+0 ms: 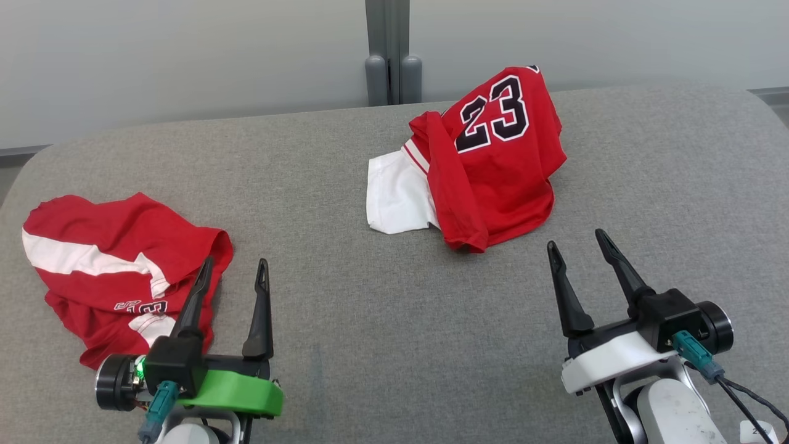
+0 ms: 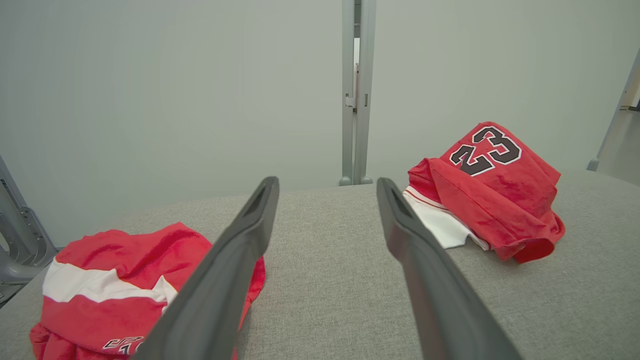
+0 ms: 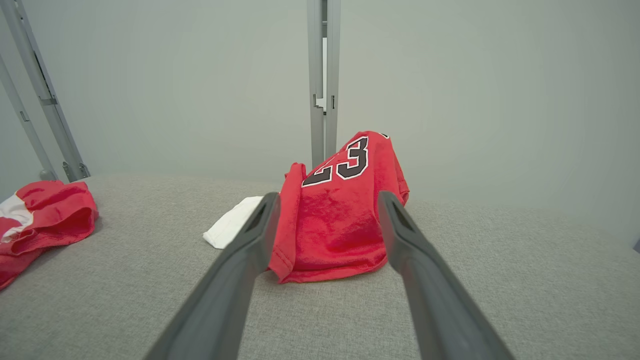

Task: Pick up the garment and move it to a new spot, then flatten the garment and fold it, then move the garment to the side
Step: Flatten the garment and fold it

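A red jersey with a black "23" [image 1: 499,179] lies heaped at the back middle of the grey table, and a white part [image 1: 397,197] sticks out on its left. It also shows in the left wrist view [image 2: 500,195] and the right wrist view [image 3: 335,230]. A second crumpled red garment with a white stripe [image 1: 111,259] lies at the left, also seen from the left wrist [image 2: 125,260]. My left gripper [image 1: 236,261] is open at this garment's right edge, holding nothing. My right gripper [image 1: 574,238] is open just short of the jersey's near edge, with nothing between its fingers.
The table [image 1: 382,320] is covered in grey fabric with rounded far corners. A grey post [image 1: 392,61] stands behind it against a pale wall. Bare cloth stretches between the two garments and along the front.
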### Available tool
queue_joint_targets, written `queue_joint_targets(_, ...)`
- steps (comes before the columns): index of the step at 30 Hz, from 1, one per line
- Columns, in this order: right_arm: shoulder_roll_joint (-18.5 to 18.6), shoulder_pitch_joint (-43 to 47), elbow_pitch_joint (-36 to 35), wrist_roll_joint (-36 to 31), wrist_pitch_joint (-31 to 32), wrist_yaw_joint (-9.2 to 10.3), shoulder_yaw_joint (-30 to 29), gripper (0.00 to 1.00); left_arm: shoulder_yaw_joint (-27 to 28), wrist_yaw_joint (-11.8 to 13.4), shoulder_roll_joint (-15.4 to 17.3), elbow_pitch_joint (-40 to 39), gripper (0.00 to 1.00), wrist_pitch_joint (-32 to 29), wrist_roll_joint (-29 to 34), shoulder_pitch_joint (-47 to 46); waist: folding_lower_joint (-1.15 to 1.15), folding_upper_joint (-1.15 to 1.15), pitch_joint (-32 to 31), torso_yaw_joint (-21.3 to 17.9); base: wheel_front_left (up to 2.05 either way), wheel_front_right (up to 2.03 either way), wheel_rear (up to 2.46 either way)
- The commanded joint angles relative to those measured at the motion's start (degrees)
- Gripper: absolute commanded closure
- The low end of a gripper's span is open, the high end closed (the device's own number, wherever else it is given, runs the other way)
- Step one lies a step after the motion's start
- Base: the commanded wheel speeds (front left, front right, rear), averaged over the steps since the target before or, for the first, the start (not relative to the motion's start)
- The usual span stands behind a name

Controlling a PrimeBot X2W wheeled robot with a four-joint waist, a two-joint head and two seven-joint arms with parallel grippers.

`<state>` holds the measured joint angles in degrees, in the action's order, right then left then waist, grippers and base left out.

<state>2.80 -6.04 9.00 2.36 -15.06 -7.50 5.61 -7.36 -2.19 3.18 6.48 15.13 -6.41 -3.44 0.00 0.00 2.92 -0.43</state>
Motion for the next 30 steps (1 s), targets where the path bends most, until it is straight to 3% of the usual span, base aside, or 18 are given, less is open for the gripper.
queue_joint_targets(1, 0.2, 0.0, 0.0, 0.2, -0.2, 0.01, 0.1, 0.0, 0.4, -0.2, -0.1, -0.2, 0.0, 0.0, 0.2, 0.4, 0.0, 0.0, 0.1, -0.1, 0.0, 0.0, 0.0)
queue_joint_targets(8, 0.2, -0.2, -0.3, 2.2, -0.2, 0.01, -0.6, 0.0, 0.1, -0.8, -0.2, 0.7, 0.0, 0.0, 0.6, -0.5, 0.0, 0.0, 1.5, 0.2, 0.0, 0.0, 0.0)
queue_joint_targets(18, 0.1, -4.1, 2.1, 2.6, -0.2, 0.01, 0.1, 0.0, -1.7, -0.3, -0.2, 2.0, 0.0, 0.0, -0.7, -3.8, 0.0, 0.0, 6.8, 3.9, 0.0, 0.0, 0.0)
queue_joint_targets(23, 0.2, -8.7, 6.8, 4.4, -0.2, 0.01, 0.5, 0.0, -3.8, -0.3, -0.2, 2.4, 0.0, 0.0, -2.0, -5.3, 0.0, 0.0, 9.1, 6.8, 0.0, 0.0, 0.0)
queue_joint_targets(30, 0.3, -15.8, 19.3, 5.8, -0.2, 0.01, 0.2, 0.0, -6.6, 0.3, -0.3, 2.8, 0.0, 0.0, -2.5, -6.9, 0.0, 0.0, 11.0, 10.7, 0.0, 0.0, 0.0)
